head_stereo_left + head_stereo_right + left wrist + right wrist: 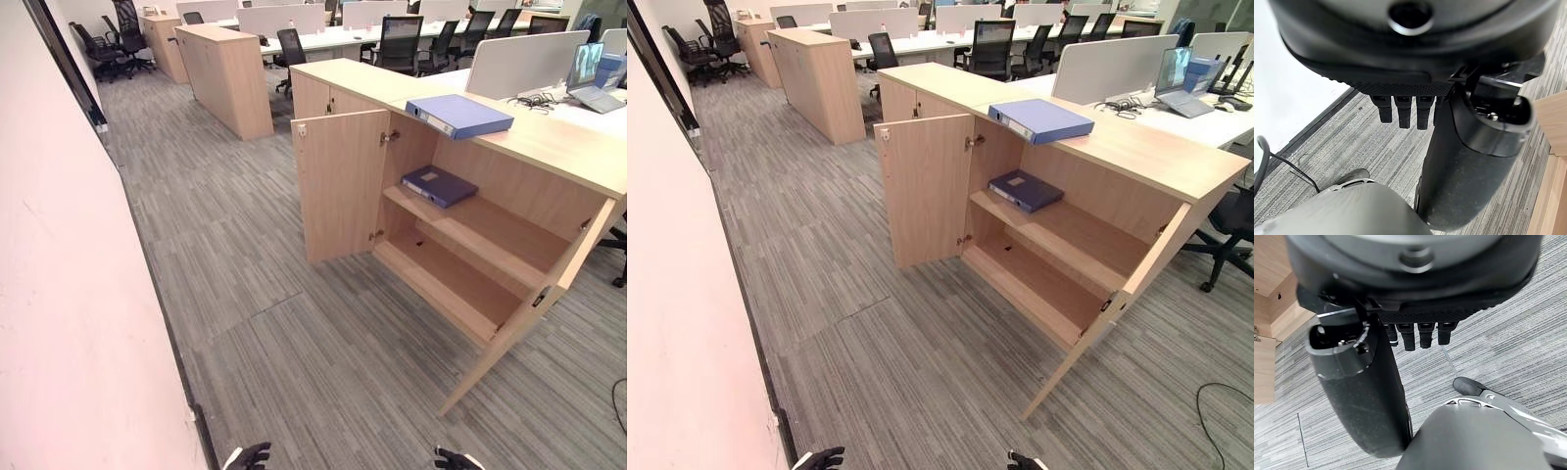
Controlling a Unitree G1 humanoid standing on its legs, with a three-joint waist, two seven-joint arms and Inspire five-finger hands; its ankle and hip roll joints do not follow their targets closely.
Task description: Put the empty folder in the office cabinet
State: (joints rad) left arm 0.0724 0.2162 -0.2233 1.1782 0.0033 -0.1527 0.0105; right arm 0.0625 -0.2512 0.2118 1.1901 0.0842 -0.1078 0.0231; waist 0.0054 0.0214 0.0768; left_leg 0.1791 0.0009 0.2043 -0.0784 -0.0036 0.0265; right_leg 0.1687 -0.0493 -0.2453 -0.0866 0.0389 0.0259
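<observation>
Both hands hung low at the near edge of the head views, the left hand (249,455) and the right hand (457,458) over grey carpet (323,362), well apart from the furniture. In each wrist view the fingers hung straight and relaxed, holding nothing. Ahead stood the office cabinet (549,147) with both doors swung wide, the left door (338,186) facing the camera. A light blue folder (458,115) lay flat on the cabinet's top, near its front edge. A darker blue folder (439,184) already rested on the upper shelf (490,230); the lower shelf was bare. Judging by this, the task had barely begun: approach, grasp and shelving remained.
</observation>
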